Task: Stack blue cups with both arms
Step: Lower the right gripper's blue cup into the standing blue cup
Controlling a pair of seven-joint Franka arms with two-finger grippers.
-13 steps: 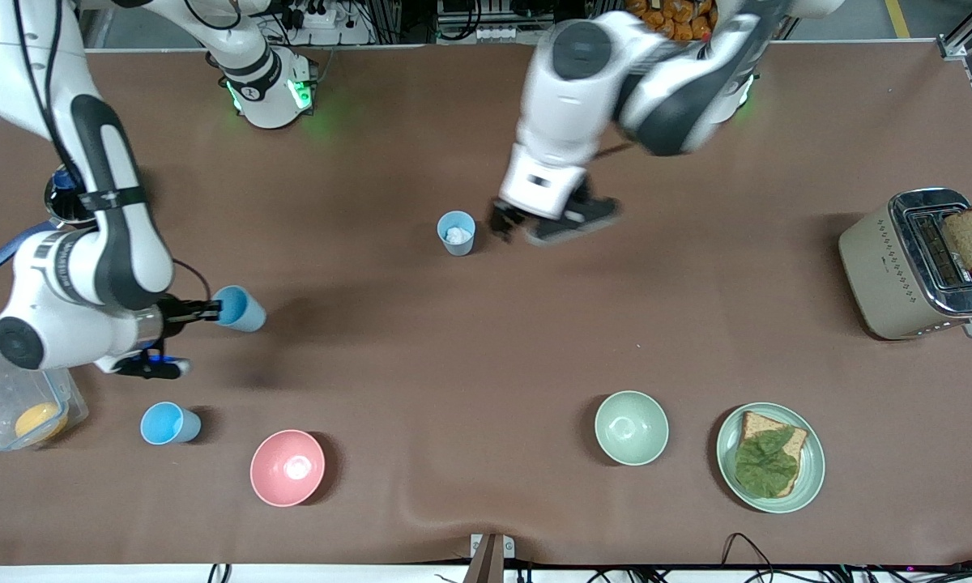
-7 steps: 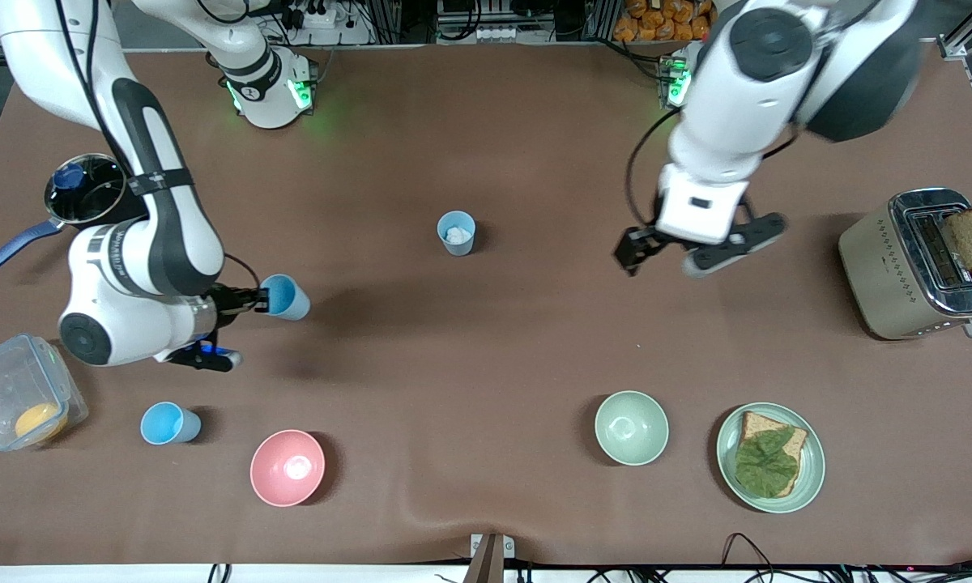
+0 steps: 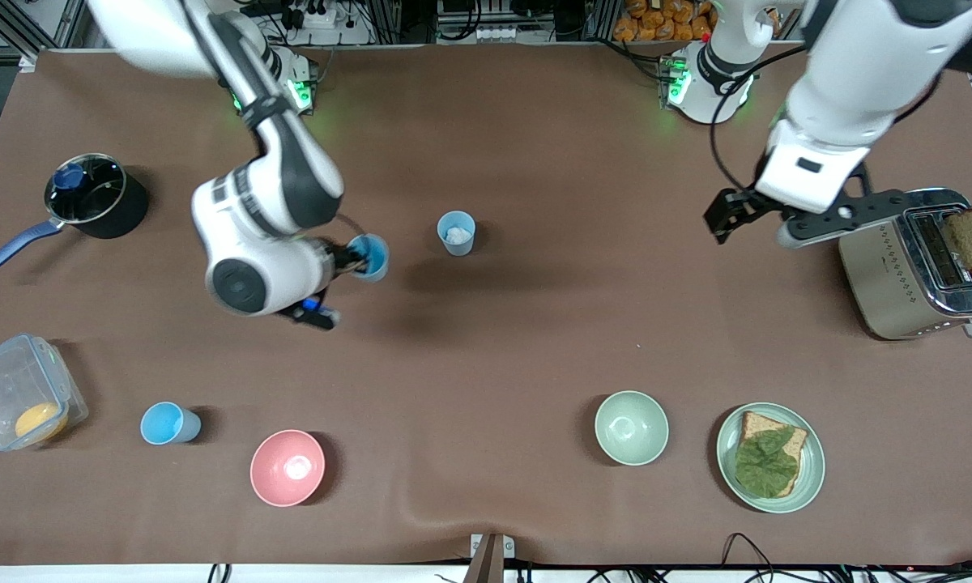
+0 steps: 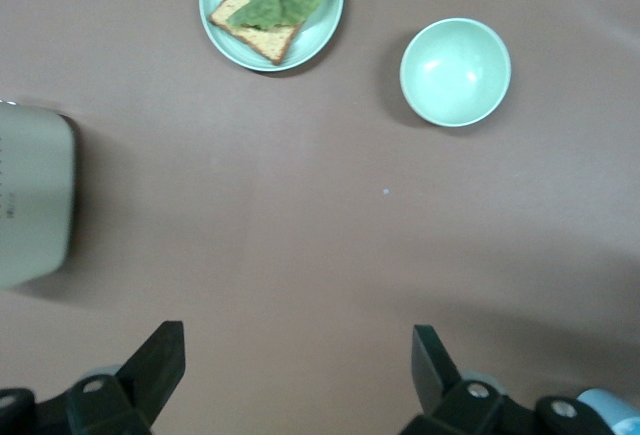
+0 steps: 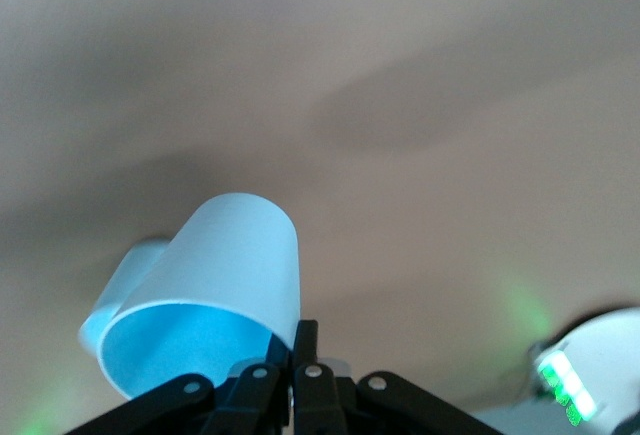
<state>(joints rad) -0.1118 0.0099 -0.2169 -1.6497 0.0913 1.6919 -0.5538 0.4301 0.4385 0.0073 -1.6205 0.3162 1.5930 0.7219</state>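
Brown cloth covered the long table (image 3: 486,364) where your two white arms worked among kitchenware. Your right gripper (image 3: 355,261) hung over the middle of the table, its fingers pinched on the rim of a small light-blue plastic cup (image 3: 370,257) carried tilted in the air; the right wrist view showed the same cup (image 5: 210,295) with its wall clamped between the closed fingers. Just beside it, toward the left arm's end, a second blue cup with something white inside (image 3: 456,232) stood upright on the cloth. A third blue cup (image 3: 168,423) sat nearer the front camera, between a clear plastic box holding an orange lump (image 3: 21,402) and a pink bowl (image 3: 287,467). Your left gripper (image 3: 757,217) hovered over bare cloth just beside a beige toaster with a slice of brown bread in its slot (image 3: 919,263), fingers (image 4: 160,360) spread wide and holding nothing. Nearer the front camera lay a pale green bowl (image 3: 631,427) and a green plate with leaf-topped toast (image 3: 769,457). A dark saucepan with a blue handle (image 3: 89,198) rested toward the right arm's end.
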